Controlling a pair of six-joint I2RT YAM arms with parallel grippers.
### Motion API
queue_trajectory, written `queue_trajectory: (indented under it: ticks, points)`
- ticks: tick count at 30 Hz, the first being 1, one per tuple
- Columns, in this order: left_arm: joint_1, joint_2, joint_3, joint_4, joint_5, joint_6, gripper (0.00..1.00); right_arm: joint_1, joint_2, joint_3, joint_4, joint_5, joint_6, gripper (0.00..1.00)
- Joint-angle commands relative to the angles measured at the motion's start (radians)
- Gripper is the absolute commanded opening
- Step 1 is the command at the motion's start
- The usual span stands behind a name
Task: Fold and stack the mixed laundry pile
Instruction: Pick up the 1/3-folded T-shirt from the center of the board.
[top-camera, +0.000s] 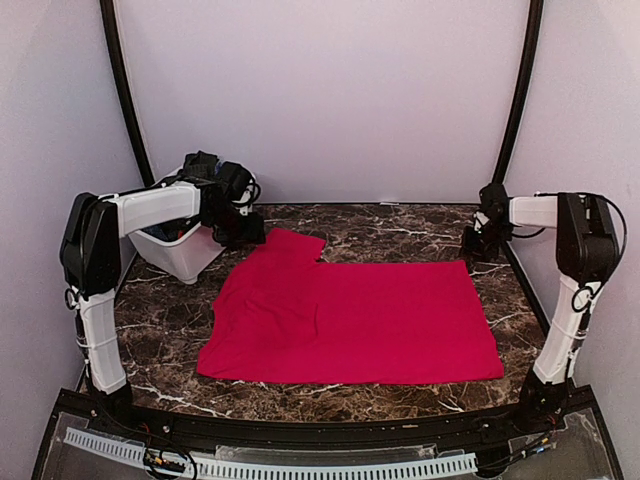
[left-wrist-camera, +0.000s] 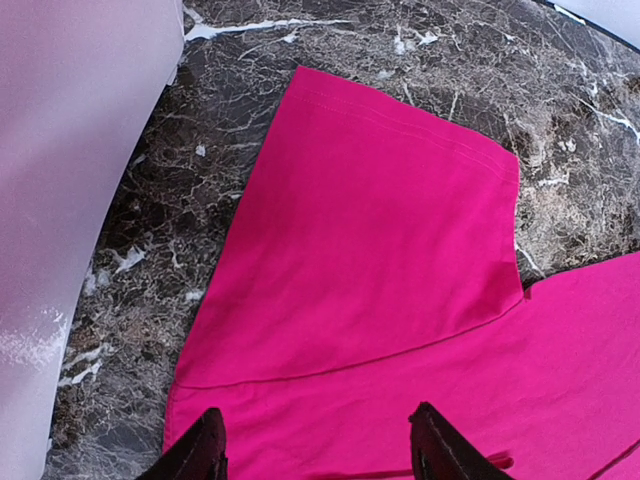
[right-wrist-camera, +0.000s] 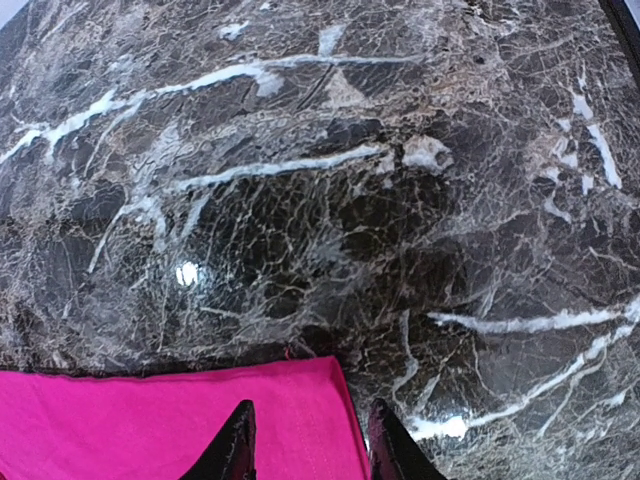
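- Your red cloth (top-camera: 350, 320) lies spread nearly flat across the middle of the worktop (top-camera: 400, 225); its long near hem runs along the near edge, and some soft creases gather on its left part.
- One short sleeve (left-wrist-camera: 380, 220) sticks out toward the far-left corner; it lies flat on the marble, with its stitched hem facing the far edge.
- Your left tool (left-wrist-camera: 315, 455) sits low over the cloth where that sleeve meets the body; its two dark fingers (left-wrist-camera: 195, 455) stand well apart with only red fabric showing between them, and nothing is clamped.
- The white bin (top-camera: 185, 255) stands at the far-left corner, just beside the sleeve but not touching it; your left arm reaches across the bin's top.
- Something dark (top-camera: 200, 165) shows above the bin's far rim, partly hidden by the arm; you cannot tell what it is.
- Your right tool (right-wrist-camera: 310, 445) is at the cloth's far-right corner; its fingers (right-wrist-camera: 235, 445) are spread either side of that corner, and they are not pinched together.
- Bare marble runs from that corner to the far-right corner of the worktop.
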Motion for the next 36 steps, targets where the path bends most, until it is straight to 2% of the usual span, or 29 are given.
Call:
queue_trajectory:
  ticks: [1, 21, 24, 28, 31, 33, 36]
  points:
    - [0.012, -0.001, 0.023, -0.017, 0.001, 0.026, 0.61, 0.001, 0.052, 0.079, -0.018, 0.051, -0.049, 0.34]
    - [0.053, 0.080, 0.052, -0.008, 0.009, 0.046, 0.61, 0.015, 0.179, 0.129, -0.040, 0.033, -0.102, 0.27]
    - [0.060, 0.108, 0.077, -0.016, -0.001, 0.053, 0.61, 0.023, 0.195, 0.136, -0.042, 0.026, -0.103, 0.22]
    - [0.067, 0.140, 0.115, -0.025, -0.005, 0.059, 0.61, 0.031, 0.201, 0.136, -0.046, 0.017, -0.099, 0.09]
    - [0.067, 0.171, 0.149, -0.041, -0.011, 0.069, 0.61, 0.034, 0.182, 0.129, -0.047, 0.014, -0.098, 0.07]
    - [0.067, 0.183, 0.166, -0.049, -0.010, 0.072, 0.61, 0.034, 0.167, 0.128, -0.053, 0.014, -0.094, 0.09]
    - [0.067, 0.186, 0.174, -0.054, -0.009, 0.071, 0.61, 0.033, 0.134, 0.123, -0.063, 0.024, -0.078, 0.22]
